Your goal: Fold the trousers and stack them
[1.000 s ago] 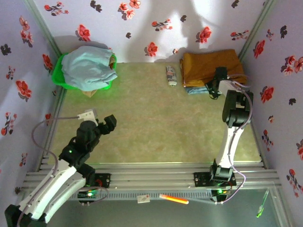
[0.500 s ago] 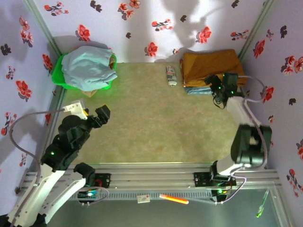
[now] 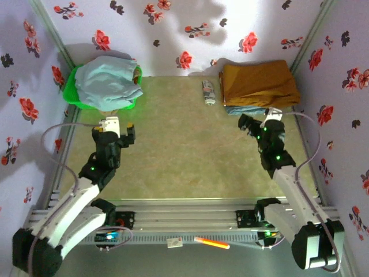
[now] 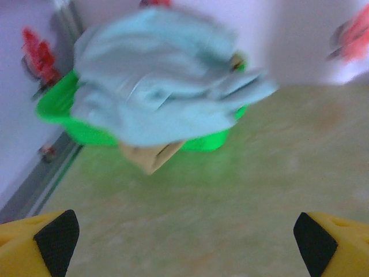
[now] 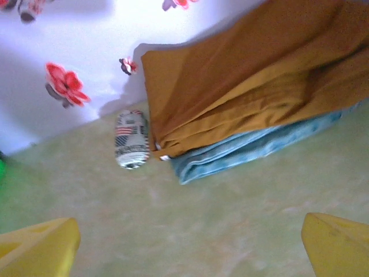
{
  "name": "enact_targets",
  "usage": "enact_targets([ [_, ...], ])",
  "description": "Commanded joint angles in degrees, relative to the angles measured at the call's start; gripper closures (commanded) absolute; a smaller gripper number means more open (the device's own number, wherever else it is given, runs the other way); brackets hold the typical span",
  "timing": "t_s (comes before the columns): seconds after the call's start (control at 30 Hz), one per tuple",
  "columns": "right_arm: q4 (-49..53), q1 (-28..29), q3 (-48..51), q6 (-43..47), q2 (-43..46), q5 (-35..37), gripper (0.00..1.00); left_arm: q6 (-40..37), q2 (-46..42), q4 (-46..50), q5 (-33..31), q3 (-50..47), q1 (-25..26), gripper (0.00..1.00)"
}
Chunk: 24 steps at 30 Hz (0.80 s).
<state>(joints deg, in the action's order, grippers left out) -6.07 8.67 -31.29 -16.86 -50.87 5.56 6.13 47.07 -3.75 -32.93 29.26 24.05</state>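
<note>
Where the back wall meets the table, you have the following on record.
- trousers: ochre woven cloth, folded into a flat rectangle with layered edges. They lie in the far right corner on top of a folded denim-blue garment.
- roll: a small cylinder just left of that stack, printed with stars and stripes. Any lettering is too small to read.
- basket: bright green plastic in the far left corner, heaped with soft, rumpled pale blue cloth.
- table: smooth, mottled green-beige.
- left gripper: arm stretched forward and aimed at the basket, yellow fingers spread wide, holding nothing.
- right gripper: arm reaching toward the stack and stopping just short of it, likewise spread wide and holding nothing.
</note>
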Motion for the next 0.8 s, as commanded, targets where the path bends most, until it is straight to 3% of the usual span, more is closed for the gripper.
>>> enact_targets([
  [0.0,-18.9,0.2,7.1,14.6,2.3,3.7,0.01,-1.6,2.8,-14.0,-0.4,-3.9,-7.3,0.01],
  [0.07,-25.5,0.2,11.0,16.7,1.0,5.1,0.01,1.8,6.6,-17.3,2.6,-7.1,-12.2,0.01],
  [0.23,-28.6,-0.3,12.3,19.3,-7.3,9.1,0.01,2.4,20.7,-34.1,11.4,-11.8,-21.3,0.00],
  [0.3,-31.1,-1.0,12.7,18.0,-11.1,10.7,0.01,1.8,25.9,-41.4,14.4,-13.3,-22.4,0.01],
  [0.43,-35.8,-3.5,14.2,16.4,-18.3,9.5,0.01,-0.7,31.1,-43.7,19.2,-10.2,-24.3,0.01],
  [0.6,-60.3,-5.5,19.1,13.3,-35.0,8.7,0.01,-1.3,41.6,-56.9,23.4,-11.5,-25.8,0.01],
  [0.67,-65.9,-5.5,19.2,13.0,-40.0,10.6,0.01,-1.2,40.5,-50.2,24.0,-9.2,-25.9,0.01],
  [0.7,-66.5,-5.4,18.3,13.3,-41.2,11.9,0.01,-1.9,41.3,-49.9,24.3,-8.1,-25.5,0.01],
  [0.77,-54.7,-5.3,14.8,12.5,-37.8,11.6,0.01,-2.2,41.2,-49.0,24.3,-7.9,-25.2,0.01],
])
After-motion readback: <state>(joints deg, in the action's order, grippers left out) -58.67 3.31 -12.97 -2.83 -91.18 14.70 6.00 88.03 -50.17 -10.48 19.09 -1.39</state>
